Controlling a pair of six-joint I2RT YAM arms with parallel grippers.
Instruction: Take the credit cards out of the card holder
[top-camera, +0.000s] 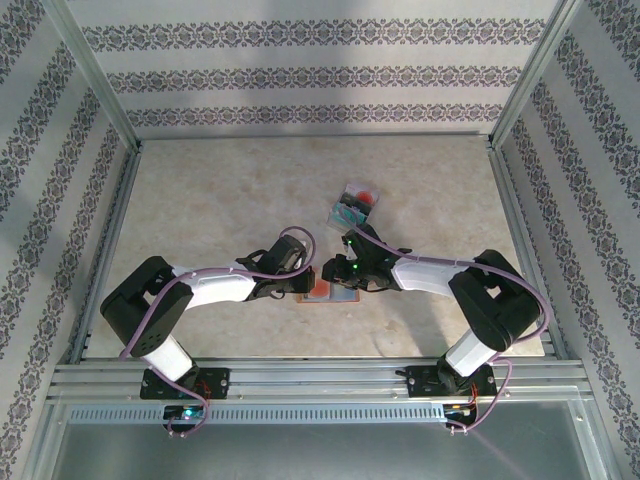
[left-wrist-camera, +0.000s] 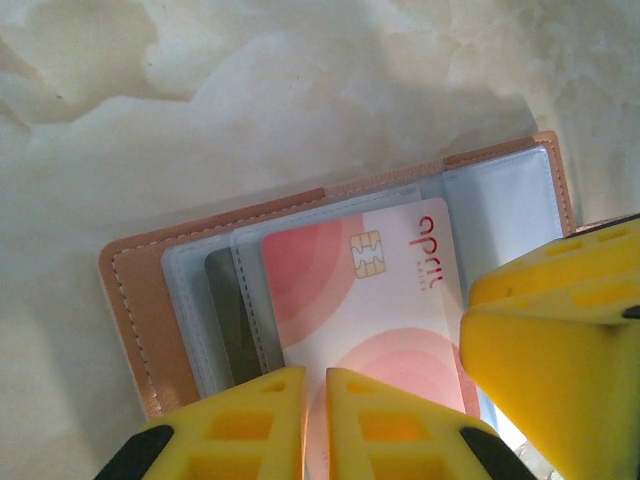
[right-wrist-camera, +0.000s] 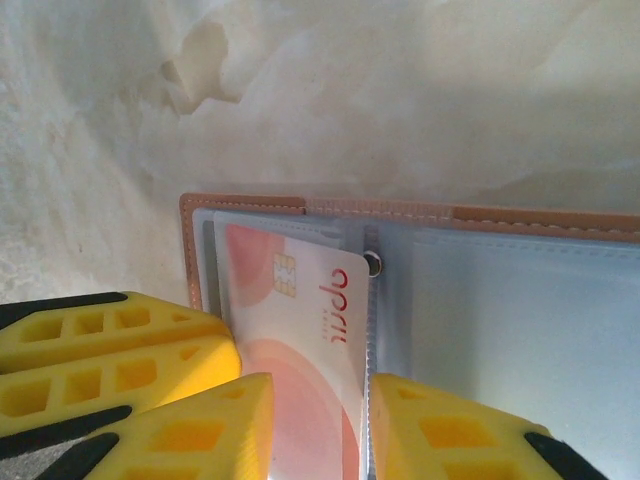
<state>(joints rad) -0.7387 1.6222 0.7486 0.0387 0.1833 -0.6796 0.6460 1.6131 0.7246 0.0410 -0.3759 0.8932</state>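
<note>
The card holder (left-wrist-camera: 130, 300) lies open on the table, brown leather with pale blue pockets (right-wrist-camera: 520, 330). A white and pink credit card (left-wrist-camera: 370, 290) sticks partway out of a pocket, and a dark card (left-wrist-camera: 228, 310) sits in the pocket behind it. My left gripper (left-wrist-camera: 316, 372) is shut to a thin slit, its tips over the pink card's near end. My right gripper (right-wrist-camera: 320, 380) is open, one finger over the pink card (right-wrist-camera: 300, 310) and the other on the right page. Both grippers meet over the holder (top-camera: 345, 297).
A small pile of loose coloured cards (top-camera: 355, 205) lies on the marbled table behind the holder. Aluminium rails (top-camera: 300, 375) edge the table, and patterned walls close it in. The two grippers' fingers (left-wrist-camera: 560, 340) nearly touch.
</note>
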